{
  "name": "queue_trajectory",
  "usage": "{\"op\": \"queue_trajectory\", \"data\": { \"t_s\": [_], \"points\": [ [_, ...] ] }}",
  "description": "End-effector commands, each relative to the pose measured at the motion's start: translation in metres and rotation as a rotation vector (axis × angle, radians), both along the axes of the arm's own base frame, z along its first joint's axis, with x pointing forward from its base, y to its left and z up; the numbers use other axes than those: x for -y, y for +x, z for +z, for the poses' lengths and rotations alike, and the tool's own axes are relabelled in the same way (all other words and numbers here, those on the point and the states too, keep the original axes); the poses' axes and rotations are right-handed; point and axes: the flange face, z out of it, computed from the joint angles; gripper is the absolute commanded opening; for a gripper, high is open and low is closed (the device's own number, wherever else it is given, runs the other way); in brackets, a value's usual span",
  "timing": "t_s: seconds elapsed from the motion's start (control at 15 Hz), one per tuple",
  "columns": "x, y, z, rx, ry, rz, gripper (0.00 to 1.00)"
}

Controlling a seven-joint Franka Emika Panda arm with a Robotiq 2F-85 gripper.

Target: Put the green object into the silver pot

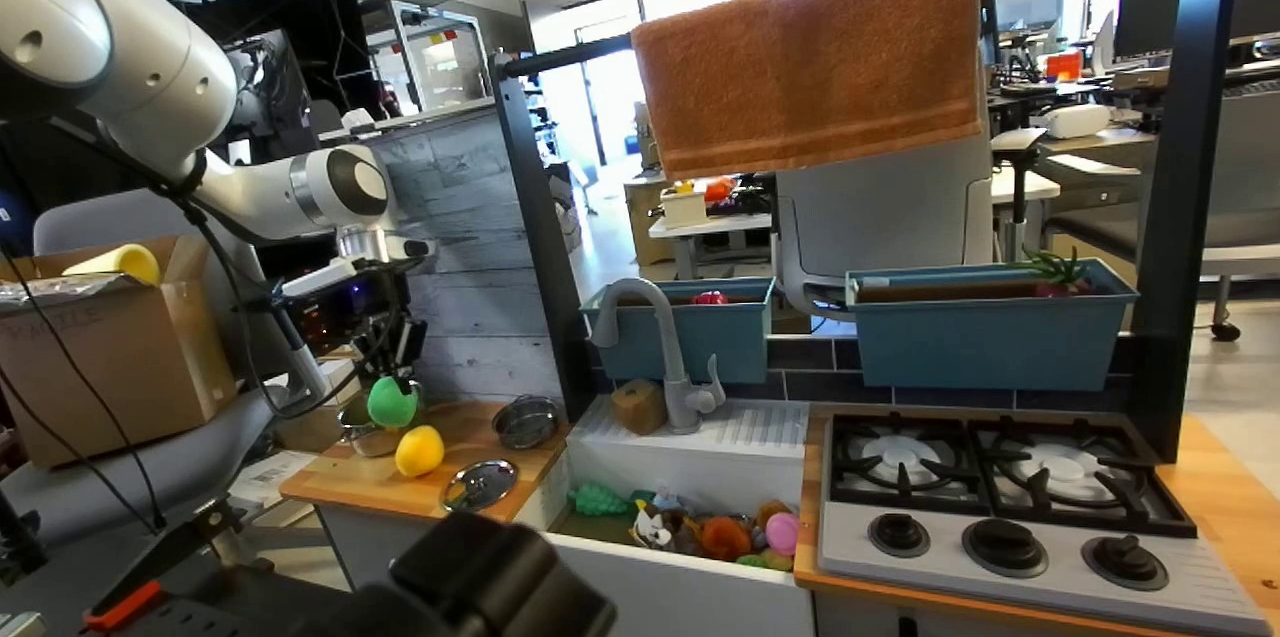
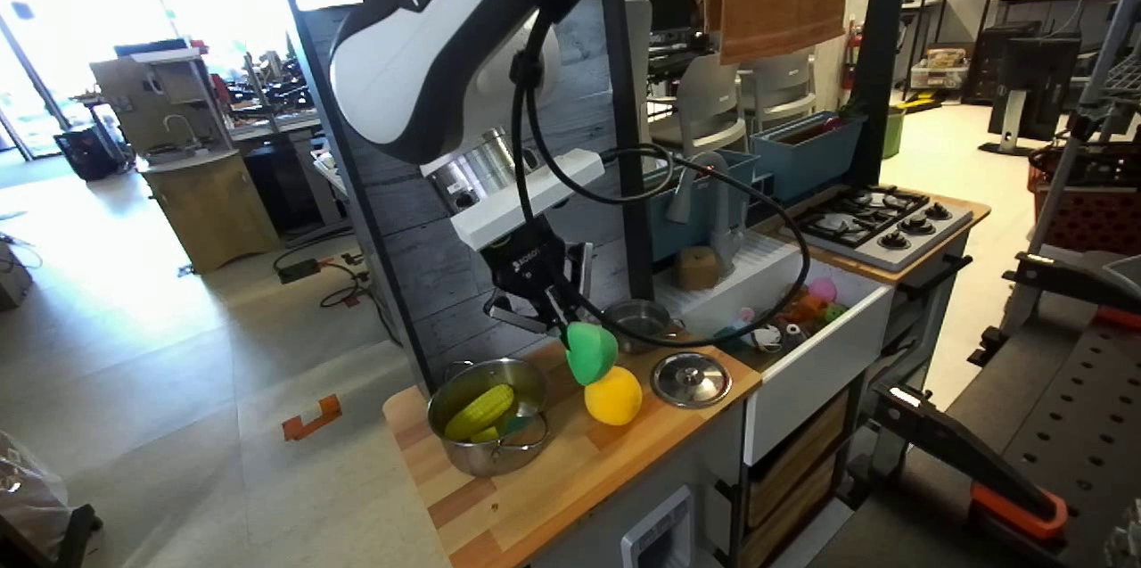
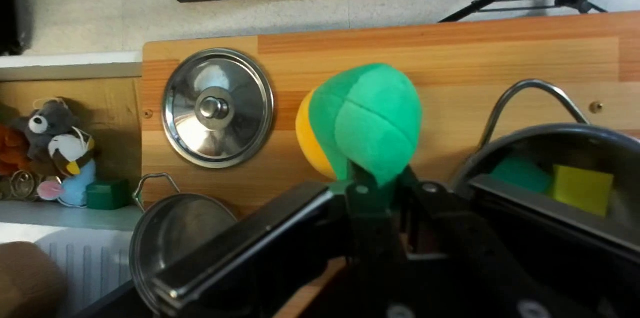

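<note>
As black metal gripper (image 3: 378,180) clutches bright green rounded plush lump (image 2: 592,354) above brown wooden counter (image 2: 570,479), carry step appears in hand; likely next: swing over round silver metal pot (image 2: 486,459) with yellow corn (image 2: 481,410), release.

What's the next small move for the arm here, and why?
I'd probably ease the green object sideways toward the silver pot holding corn: the gripper has it pinched above the counter, to one side of that pot's opening.
</note>
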Motion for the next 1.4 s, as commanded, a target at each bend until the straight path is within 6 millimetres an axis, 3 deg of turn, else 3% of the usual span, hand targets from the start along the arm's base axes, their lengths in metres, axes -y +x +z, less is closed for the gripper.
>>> {"op": "queue_trajectory", "data": {
  "t_s": [0.0, 0.47, 0.8, 0.87, 0.93, 1.13, 1.33],
  "points": [
    [-0.005, -0.001, 0.009, -0.037, 0.028, 0.04, 0.03],
    [-0.033, 0.016, 0.016, 0.104, 0.25, -0.023, 0.03],
    [-0.039, 0.024, 0.013, 0.179, 0.316, -0.031, 0.03],
    [-0.039, 0.025, 0.012, 0.201, 0.306, -0.023, 0.37],
    [-0.04, 0.018, 0.01, 0.166, 0.27, -0.025, 0.13],
    [-0.04, 0.02, 0.01, 0.178, 0.275, -0.025, 0.34],
    [-0.04, 0.02, 0.009, 0.179, 0.276, -0.025, 0.37]
  ]
}}
